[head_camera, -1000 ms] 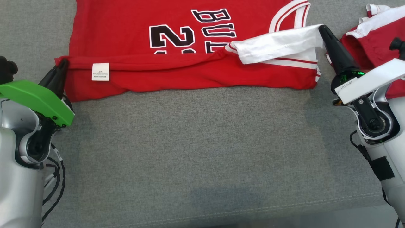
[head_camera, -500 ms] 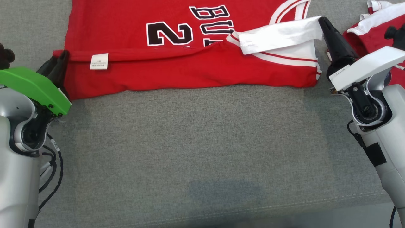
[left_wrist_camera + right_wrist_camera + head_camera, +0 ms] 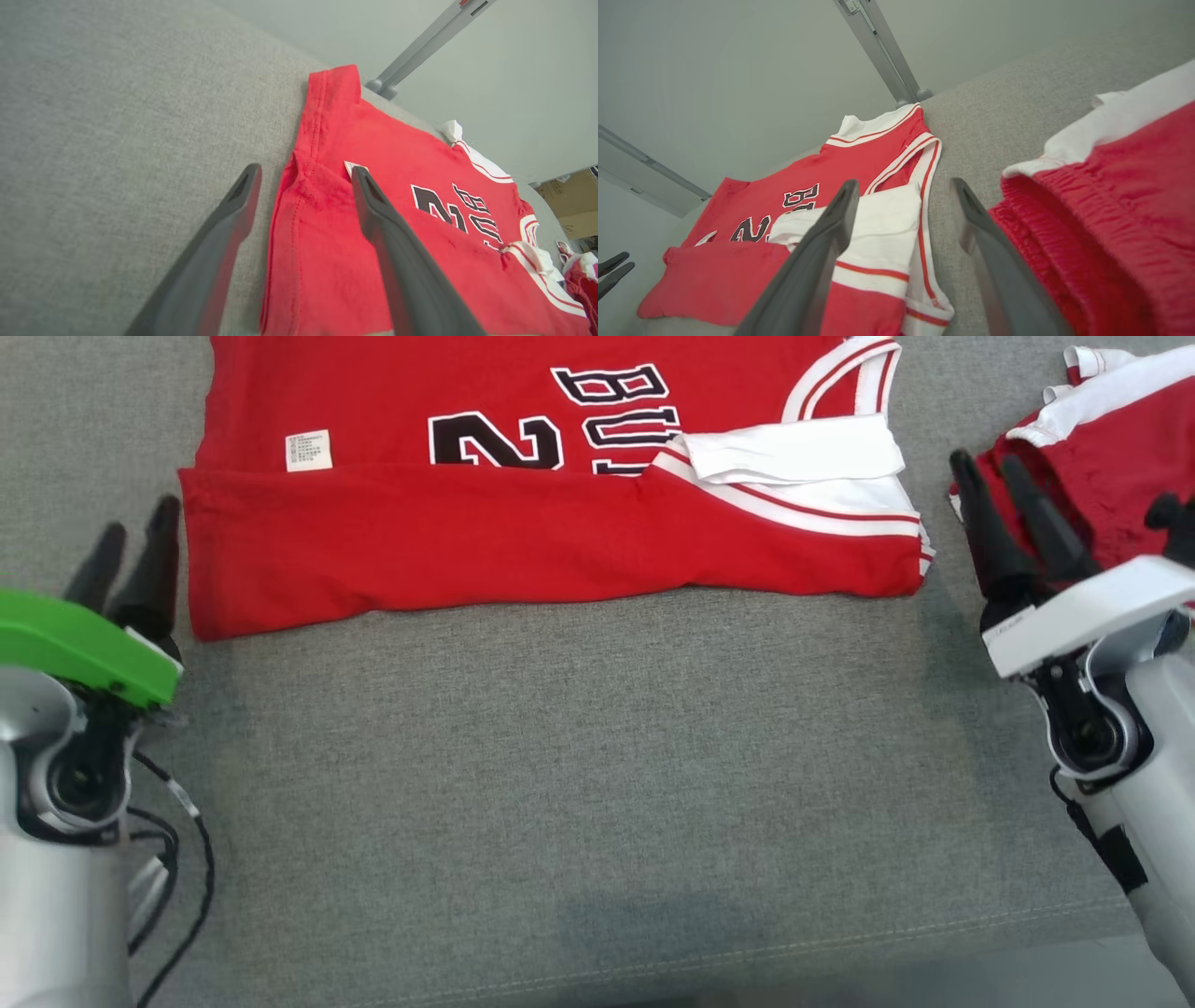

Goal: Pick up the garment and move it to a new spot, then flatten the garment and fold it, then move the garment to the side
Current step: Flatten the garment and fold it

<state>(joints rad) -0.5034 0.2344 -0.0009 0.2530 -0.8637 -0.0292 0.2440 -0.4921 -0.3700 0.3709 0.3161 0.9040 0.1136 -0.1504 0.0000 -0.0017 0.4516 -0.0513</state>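
Left jaws: gaping empty, hovering beside the jersey's (image 3: 523, 537) hem end.
Right jaws: gaping empty, hovering between the jersey's armhole end and the red shorts (image 3: 1111, 495).
Jersey: lying between both jaws on the bench (image 3: 560, 756), its near edge folded over, so seemingly needing no hold.

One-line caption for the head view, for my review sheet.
Left gripper and right gripper, both open, flank the red jersey, near edge folded over, on grey upholstery.

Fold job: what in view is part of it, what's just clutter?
Part of the job: red jersey, partly folded; left gripper, open beside its left edge; right gripper, open off its right end.
Lying about: second red-and-white garment at far right; grey pole; cardboard box.
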